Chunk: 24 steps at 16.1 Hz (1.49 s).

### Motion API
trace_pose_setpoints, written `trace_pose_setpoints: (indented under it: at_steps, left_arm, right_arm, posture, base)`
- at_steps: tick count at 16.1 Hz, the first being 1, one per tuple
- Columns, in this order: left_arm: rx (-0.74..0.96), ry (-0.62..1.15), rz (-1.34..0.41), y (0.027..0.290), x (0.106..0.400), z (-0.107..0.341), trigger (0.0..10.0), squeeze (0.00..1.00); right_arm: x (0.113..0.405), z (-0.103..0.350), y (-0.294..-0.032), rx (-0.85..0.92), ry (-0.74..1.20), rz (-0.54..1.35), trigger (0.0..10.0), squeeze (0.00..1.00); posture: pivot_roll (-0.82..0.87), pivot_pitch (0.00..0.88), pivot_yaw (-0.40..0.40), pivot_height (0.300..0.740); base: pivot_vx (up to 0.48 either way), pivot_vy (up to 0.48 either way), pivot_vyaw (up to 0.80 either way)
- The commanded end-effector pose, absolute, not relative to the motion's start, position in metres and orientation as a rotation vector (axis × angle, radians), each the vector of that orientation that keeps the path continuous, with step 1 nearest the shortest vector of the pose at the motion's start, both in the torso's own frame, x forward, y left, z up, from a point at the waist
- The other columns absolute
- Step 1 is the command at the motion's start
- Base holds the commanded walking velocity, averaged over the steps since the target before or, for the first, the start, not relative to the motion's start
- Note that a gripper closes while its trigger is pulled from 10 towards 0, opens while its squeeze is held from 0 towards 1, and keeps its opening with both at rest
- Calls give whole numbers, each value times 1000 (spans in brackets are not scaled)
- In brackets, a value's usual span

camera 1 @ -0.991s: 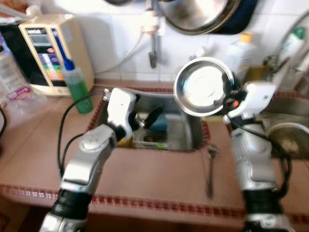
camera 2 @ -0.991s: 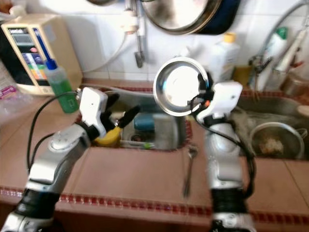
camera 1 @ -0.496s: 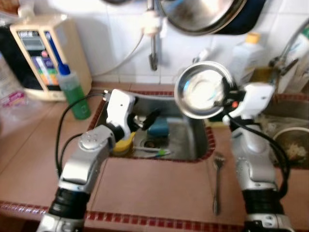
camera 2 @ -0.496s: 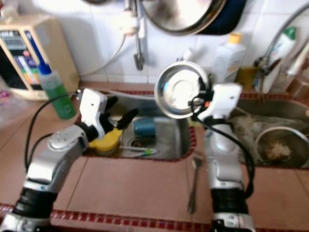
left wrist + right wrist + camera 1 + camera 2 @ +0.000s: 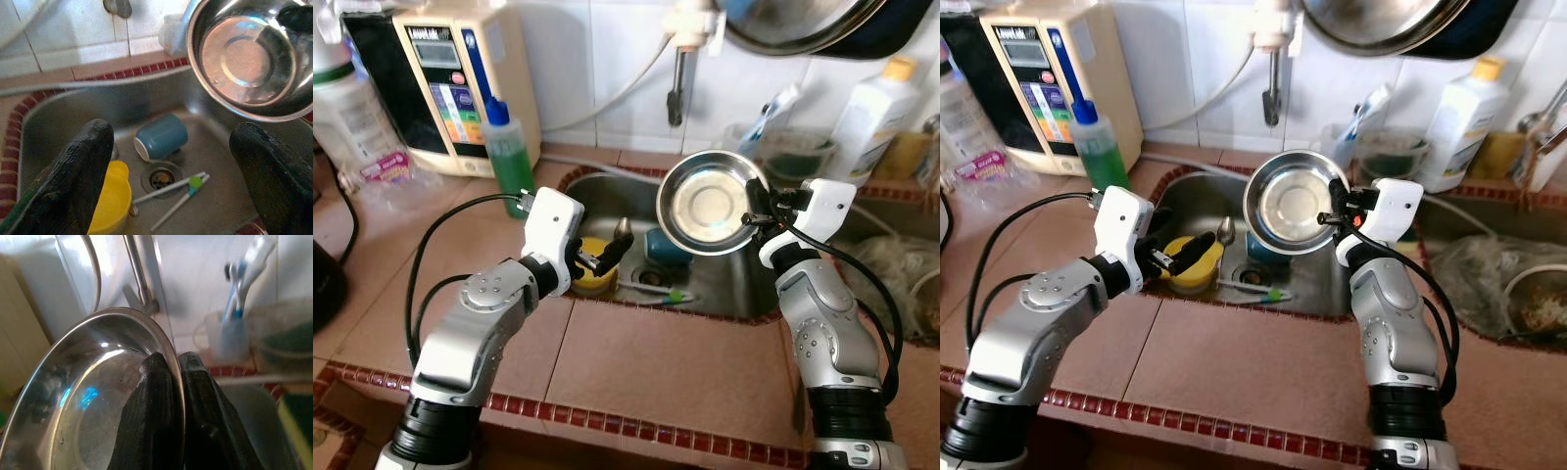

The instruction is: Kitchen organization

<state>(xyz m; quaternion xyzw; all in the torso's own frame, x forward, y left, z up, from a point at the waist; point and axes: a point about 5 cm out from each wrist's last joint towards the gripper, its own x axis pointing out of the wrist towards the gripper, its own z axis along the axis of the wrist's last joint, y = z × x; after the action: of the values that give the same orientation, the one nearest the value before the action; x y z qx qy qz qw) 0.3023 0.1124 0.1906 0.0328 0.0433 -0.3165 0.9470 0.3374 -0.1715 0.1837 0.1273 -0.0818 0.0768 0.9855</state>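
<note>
Lowering round shiny steel bowl (image 5: 710, 203), right gripper (image 5: 756, 204) clamping its rim over steel sink (image 5: 724, 294); left gripper (image 5: 607, 257) gaping; labels unreadable.

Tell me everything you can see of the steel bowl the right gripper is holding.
The steel bowl is round, shiny metal with a flat circular base and a thin rolled rim. It looks empty. It is tipped up on edge, its open side facing the camera, held in the air above the sink. The right gripper pinches its rim, one finger inside and one outside. Nothing else touches it; the blue cup lies on its side in the sink.
</note>
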Motion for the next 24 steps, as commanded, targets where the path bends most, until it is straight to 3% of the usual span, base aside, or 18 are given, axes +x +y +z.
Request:
trace_pose_setpoints:
  at_steps: [1, 5, 12, 24]
  left_arm:
    - [67, 91, -652, 113, 299, 195, 10000, 0]
    - [87, 130, -596, 102, 296, 193, 10000, 0]
    - [109, 176, -448, 84, 298, 177, 10000, 0]
    - [118, 173, -511, 70, 286, 180, 10000, 0]
  right_arm:
    - [336, 191, -177, 270, -185, 135, 10000, 0]
    - [345, 187, -182, 235, -124, 117, 10000, 0]
    - [349, 176, -169, 214, -15, 203, 10000, 0]
    - [366, 161, -162, 316, 194, 248, 10000, 0]
  posture:
    - [-146, 168, 28, 740]
    - [-114, 227, 32, 740]
    - [-102, 234, 32, 740]
    - [-87, 209, 24, 740]
  base:
    - [0, 0, 0]
    - [0, 0, 0]
    - [0, 0, 0]
    - [0, 0, 0]
